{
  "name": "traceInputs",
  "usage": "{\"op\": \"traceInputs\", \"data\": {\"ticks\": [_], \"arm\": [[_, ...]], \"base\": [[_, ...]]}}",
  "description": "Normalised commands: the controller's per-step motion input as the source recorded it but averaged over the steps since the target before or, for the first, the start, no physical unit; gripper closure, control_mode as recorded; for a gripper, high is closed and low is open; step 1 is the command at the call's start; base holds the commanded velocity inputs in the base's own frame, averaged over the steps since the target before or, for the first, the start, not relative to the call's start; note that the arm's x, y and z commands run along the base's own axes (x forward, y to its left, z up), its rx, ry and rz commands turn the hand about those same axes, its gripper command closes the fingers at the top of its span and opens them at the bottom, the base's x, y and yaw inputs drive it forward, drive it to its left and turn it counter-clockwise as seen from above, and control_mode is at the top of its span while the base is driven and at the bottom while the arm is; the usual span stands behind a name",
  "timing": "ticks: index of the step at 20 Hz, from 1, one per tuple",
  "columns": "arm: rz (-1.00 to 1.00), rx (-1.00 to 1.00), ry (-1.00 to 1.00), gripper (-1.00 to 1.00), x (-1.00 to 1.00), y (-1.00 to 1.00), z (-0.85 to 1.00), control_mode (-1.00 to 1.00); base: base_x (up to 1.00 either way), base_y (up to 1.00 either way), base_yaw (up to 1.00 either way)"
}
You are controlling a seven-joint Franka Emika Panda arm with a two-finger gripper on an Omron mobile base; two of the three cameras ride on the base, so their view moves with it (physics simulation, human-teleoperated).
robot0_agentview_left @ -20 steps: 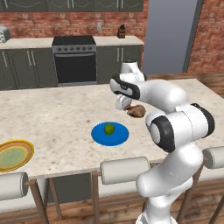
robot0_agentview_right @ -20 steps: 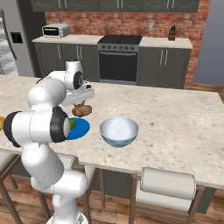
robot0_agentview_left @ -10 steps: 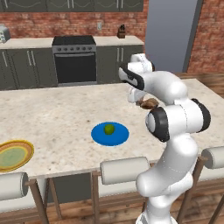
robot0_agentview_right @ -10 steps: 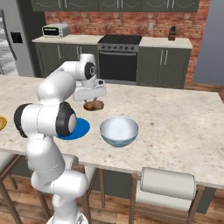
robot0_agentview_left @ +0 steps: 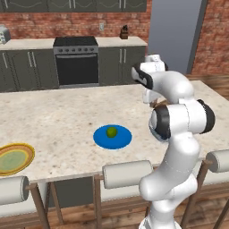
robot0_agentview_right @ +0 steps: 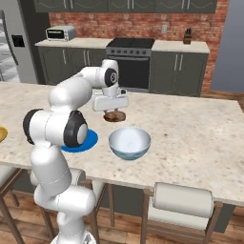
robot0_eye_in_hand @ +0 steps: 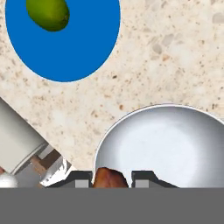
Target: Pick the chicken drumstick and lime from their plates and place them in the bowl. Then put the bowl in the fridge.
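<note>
My gripper [robot0_agentview_right: 112, 110] is shut on the brown chicken drumstick [robot0_agentview_right: 115, 116] and holds it above the counter, just behind the pale blue-white bowl [robot0_agentview_right: 129, 142]. In the hand view the drumstick [robot0_eye_in_hand: 108, 178] sits between the fingertips [robot0_eye_in_hand: 144, 178] over the near rim of the bowl [robot0_eye_in_hand: 175, 144]. The green lime [robot0_agentview_left: 111, 131] lies on the blue plate [robot0_agentview_left: 120, 139]; the hand view has the lime [robot0_eye_in_hand: 48, 13] and that plate [robot0_eye_in_hand: 65, 52] at its top left. The yellow-rimmed plate [robot0_agentview_left: 13, 157] lies bare at the counter's left end. The fridge [robot0_agentview_right: 14, 57] stands far left.
Padded stools [robot0_agentview_left: 127, 173] line the counter's near edge. A black oven [robot0_agentview_left: 76, 60] and dark cabinets run along the brick back wall, with a toaster oven [robot0_agentview_right: 59, 32] on the back counter. My arm [robot0_agentview_right: 71, 95] arches up beside the blue plate.
The arm has swung to the right with the drumstick, from beside the blue plate to just behind the bowl. The lime and plates have stayed put.
</note>
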Motion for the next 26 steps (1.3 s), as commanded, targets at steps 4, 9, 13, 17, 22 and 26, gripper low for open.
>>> {"op": "traceInputs", "data": {"ticks": [4,9,13,17,22,26], "arm": [[-0.07,0.02,-0.18,1.00,-0.25,-0.36,-0.30,-1.00],[-0.12,0.03,-0.33,1.00,-0.07,-0.23,-0.31,-1.00],[-0.04,0.04,-0.30,1.00,0.00,-0.15,-0.18,-1.00],[0.01,0.00,-0.23,1.00,0.09,-0.16,-0.15,-1.00],[0.06,0.00,-0.18,1.00,0.23,-0.13,-0.17,-1.00],[0.06,0.00,-0.12,1.00,0.19,-0.07,-0.15,-1.00]], "base": [[0.00,0.00,0.00],[0.00,0.00,0.00],[0.00,0.00,0.00],[0.00,0.00,0.00],[0.00,0.00,0.00],[0.00,0.00,0.00]]}}
